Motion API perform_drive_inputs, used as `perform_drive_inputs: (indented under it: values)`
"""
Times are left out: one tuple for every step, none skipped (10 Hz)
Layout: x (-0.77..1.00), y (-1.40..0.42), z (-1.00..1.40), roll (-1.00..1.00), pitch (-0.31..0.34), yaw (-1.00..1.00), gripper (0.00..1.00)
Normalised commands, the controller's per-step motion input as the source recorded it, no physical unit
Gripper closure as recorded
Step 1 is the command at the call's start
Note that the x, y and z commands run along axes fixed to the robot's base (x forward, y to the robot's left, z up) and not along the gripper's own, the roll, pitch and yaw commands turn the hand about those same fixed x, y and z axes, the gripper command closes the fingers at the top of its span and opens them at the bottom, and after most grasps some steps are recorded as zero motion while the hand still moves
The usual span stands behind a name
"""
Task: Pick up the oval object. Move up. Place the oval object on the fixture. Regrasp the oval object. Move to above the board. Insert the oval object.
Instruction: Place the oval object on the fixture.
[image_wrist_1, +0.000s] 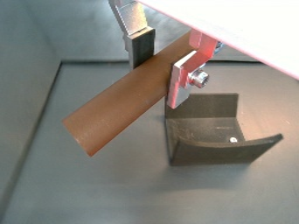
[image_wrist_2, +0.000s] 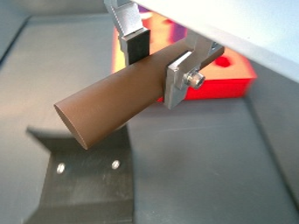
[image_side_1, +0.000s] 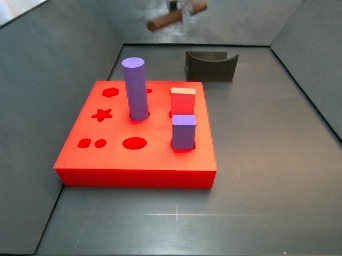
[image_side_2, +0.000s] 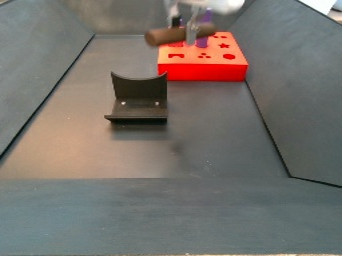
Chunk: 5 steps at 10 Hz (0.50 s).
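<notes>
Dark grey flooring (image_side_2: 160, 160) with sloping grey walls encloses the workspace, and most of the floor lies bare in front of the fixture and beside the board.

One oval object (image_wrist_1: 122, 105), a long brown peg, hangs in the air clamped between the gripper's (image_wrist_1: 163, 59) two flat silver fingers (image_wrist_1: 184, 77). The fingers grasp it a little off its middle, so a longer part sticks out free to one side. In both wrist views its long axis runs roughly level but slanted, the free end (image_wrist_2: 79, 115) showing a flat oval face. In a side view the peg (image_side_1: 174, 17) appears blurred near the top edge, above and a little to the side of the fixture, tilted slightly. In a side view (image_side_2: 171, 36) it lies almost level, above the floor between the fixture and the board.

One fixture (image_side_2: 138, 97) stands on the floor, its curved notch open upward and nothing resting in it. In a wrist view the notch (image_wrist_1: 216, 131) sits below the gripper, apart from the peg.

One red-orange board (image_side_1: 134, 135) lies flat, well apart from the fixture. It carries one tall purple cylinder (image_side_1: 135, 88), one purple square block (image_side_1: 183, 131) and one short red block (image_side_1: 182, 100), all upright. Star, round and oval holes (image_side_1: 118, 130) stay open on its top.
</notes>
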Motion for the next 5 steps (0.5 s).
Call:
perform_drive_inputs:
  values:
    - [1.00, -0.02, -0.31, -0.04, -0.028, 1.00, 1.00]
    - [1.00, -0.02, -0.24, -0.05, -0.023, 1.00, 1.00]
    - [0.96, -0.02, -0.19, -0.06, -0.021, 1.00, 1.00]
    - [0.84, -0.01, -0.14, -0.06, -0.020, 1.00, 1.00]
    - [0.72, -0.01, -0.09, -0.08, -0.018, 1.00, 1.00]
